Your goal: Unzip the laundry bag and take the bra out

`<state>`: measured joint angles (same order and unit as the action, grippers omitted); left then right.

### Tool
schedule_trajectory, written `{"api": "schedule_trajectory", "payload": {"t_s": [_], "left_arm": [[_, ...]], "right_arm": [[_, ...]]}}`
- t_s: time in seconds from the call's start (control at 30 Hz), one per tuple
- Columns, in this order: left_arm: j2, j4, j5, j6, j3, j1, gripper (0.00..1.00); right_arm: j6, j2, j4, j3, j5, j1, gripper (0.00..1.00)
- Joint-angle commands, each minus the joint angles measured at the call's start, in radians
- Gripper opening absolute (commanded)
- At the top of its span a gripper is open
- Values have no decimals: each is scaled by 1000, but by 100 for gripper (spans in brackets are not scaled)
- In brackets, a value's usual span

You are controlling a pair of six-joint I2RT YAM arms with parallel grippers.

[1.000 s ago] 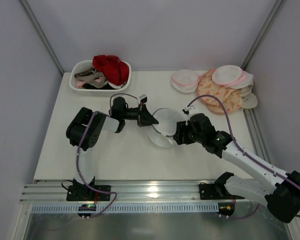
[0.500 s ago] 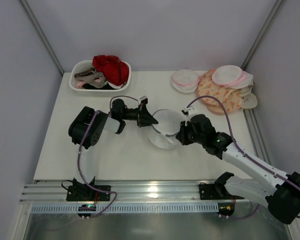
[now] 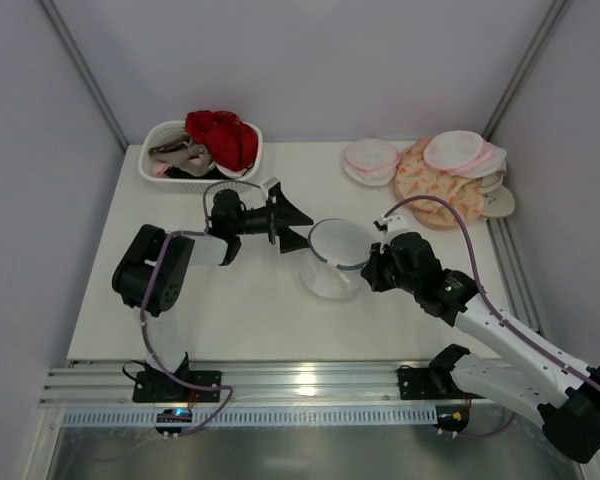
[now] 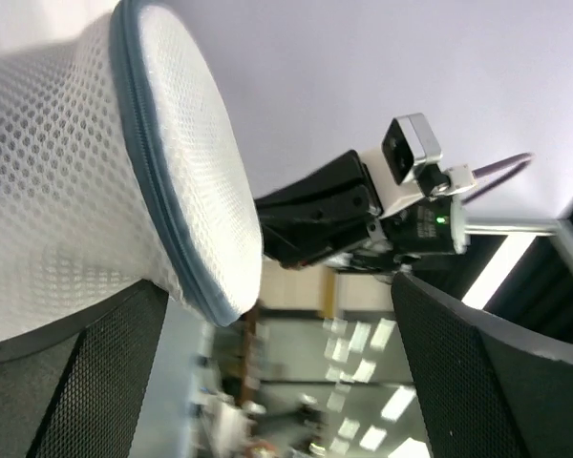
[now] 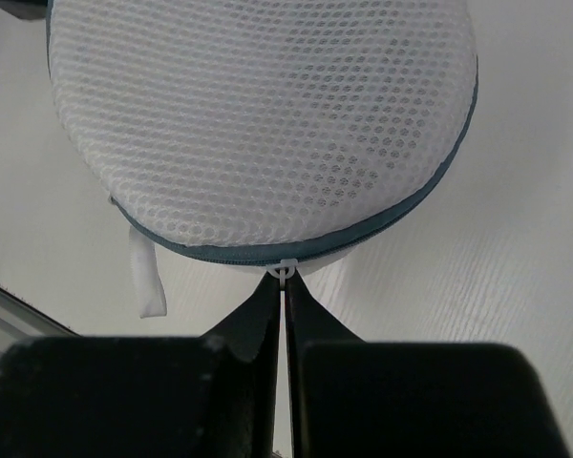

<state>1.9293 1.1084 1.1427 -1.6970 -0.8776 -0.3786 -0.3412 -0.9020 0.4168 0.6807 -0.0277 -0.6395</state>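
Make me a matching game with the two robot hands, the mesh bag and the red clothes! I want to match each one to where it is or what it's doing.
Things:
1. left gripper
2. right gripper
3. red garment
4. laundry bag

Places and states:
A. lying in the white basket
B. jaws wide open
C. shut on the zipper pull
D. between the two grippers

Right pairs: 1-B, 2-C, 3-A, 4-D.

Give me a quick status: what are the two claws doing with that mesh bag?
Left gripper open, beside the laundry bag. Right gripper shut on the zipper pull. Bag looks zipped; nothing blocking.
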Motion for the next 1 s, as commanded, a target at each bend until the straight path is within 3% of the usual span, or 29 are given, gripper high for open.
{"api": "schedule_trajectory", "payload": {"t_s": [0.0, 0.03, 0.07, 0.1, 0.17, 0.3, 0.53, 0.63, 0.87, 0.97], "left_arm": [[-229, -600, -211, 499, -61, 0, 99], [-283, -854, -398, 658, -107, -8, 99], [-367, -1202, -456, 859, -147, -20, 99], [-398, -1273, -472, 885, -170, -31, 100], [-444, -1285, -475, 826, -152, -43, 99], [-561, -1361, -610, 803, -89, -127, 100], [-708, -1231, -741, 579, 80, -339, 99], [-765, -1219, -796, 512, 115, -404, 100], [-940, -1271, -978, 430, 184, -422, 99], [-972, -1221, -1002, 369, 219, -422, 99]], "right_arm": [[11, 28, 11, 37, -37, 0, 4], [8, 28, 13, 37, -37, 0, 3], [7, 32, 16, 39, -38, 1, 4], [4, 31, 13, 37, -34, 1, 4], [-1, 31, 10, 37, -14, 1, 4], [-16, 23, -21, 40, 93, 0, 4], [-51, 48, -220, -27, 470, -2, 4], [-77, 26, -260, -29, 546, -5, 3], [-81, 8, -273, -38, 548, -45, 4], [-74, -5, -266, -38, 531, -75, 3]]}}
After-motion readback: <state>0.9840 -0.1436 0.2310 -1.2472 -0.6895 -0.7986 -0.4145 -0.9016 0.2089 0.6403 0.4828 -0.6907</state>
